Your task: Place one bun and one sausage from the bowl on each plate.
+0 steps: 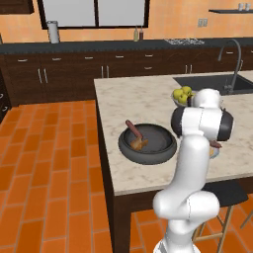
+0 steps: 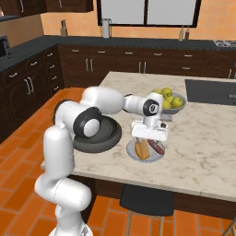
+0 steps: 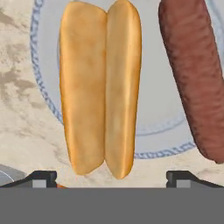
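The gripper [image 2: 148, 138] was seen hanging directly over the pale plate [image 2: 132, 153], its jaws spread wide with nothing between them. In the hand view the fingertips [image 3: 43, 177] stood well apart at either side of a bun [image 3: 99, 87], which lay on the plate [image 3: 157, 87] with a sausage [image 3: 192, 74] beside it, the two apart. That plate was judged to be served. In the left base view a second bun [image 1: 140, 144] and a second sausage [image 1: 132, 128] were seen in the dark bowl [image 1: 163, 148], to the left of the arm. A second plate could not be made out with certainty.

A risk was judged in the withdrawal: if the hand were lifted at a slant, the bun or sausage could be nudged by a fingertip and rolled off the shallow plate. The fruit bowl [image 2: 177, 107] just beyond could also be clipped in a wide swing.
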